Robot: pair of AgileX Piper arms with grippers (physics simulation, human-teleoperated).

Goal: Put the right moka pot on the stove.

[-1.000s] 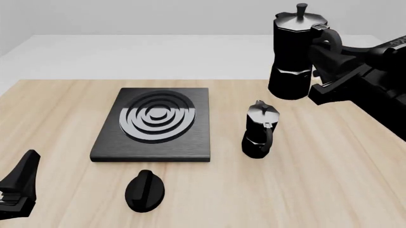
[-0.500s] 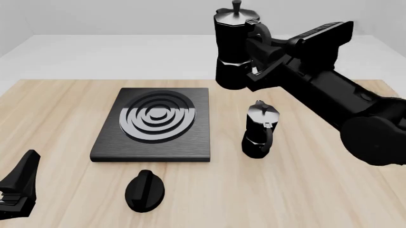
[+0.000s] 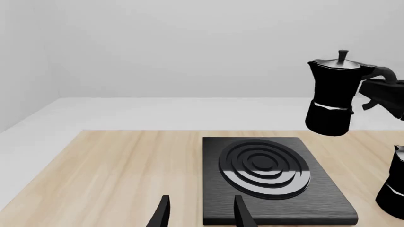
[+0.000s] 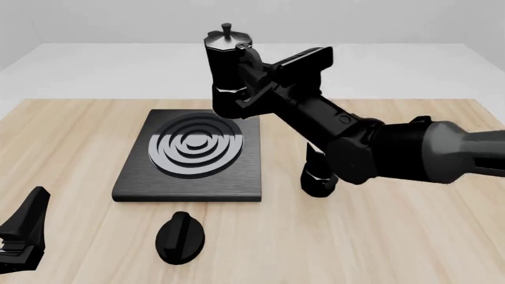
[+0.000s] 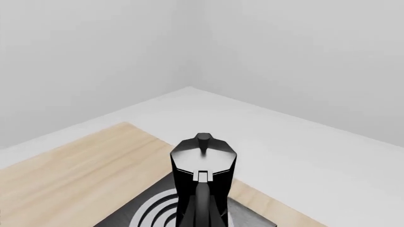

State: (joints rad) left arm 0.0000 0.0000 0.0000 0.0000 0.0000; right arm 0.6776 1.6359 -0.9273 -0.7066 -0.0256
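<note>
Although the carry is not finished, the pot is already close to its target.

Front view, carried pot: the small black faceted moka pot with silver-grey lid and curved handle (image 4: 229,74) hangs upright in the air over the far right part of the flat black square stove with silver-grey burner rings (image 4: 191,155), not touching it.
Front view, right gripper: the right gripper (image 4: 254,87) pinches the pot by its handle side, which keeps the body vertical for setting down.
Front view, obstacles: the twin black moka pot (image 4: 319,177) stands on the pale wooden table (image 4: 410,236) just right of the stove, partly hidden under the right arm; the small black oval knob (image 4: 181,236) lies near the stove's front edge, clear of the path.
Front view, left gripper: the left gripper (image 4: 20,239) rests low at the near left, well apart.

Left wrist view, left fingers: the two fingertips (image 3: 162,215) stand spread with nothing between them.
Left wrist view, pot: airborne beyond the stove's far corner, base above the slab.

Right wrist view, pot: lid and knob seen over the burner rings; centring appears incomplete.
</note>
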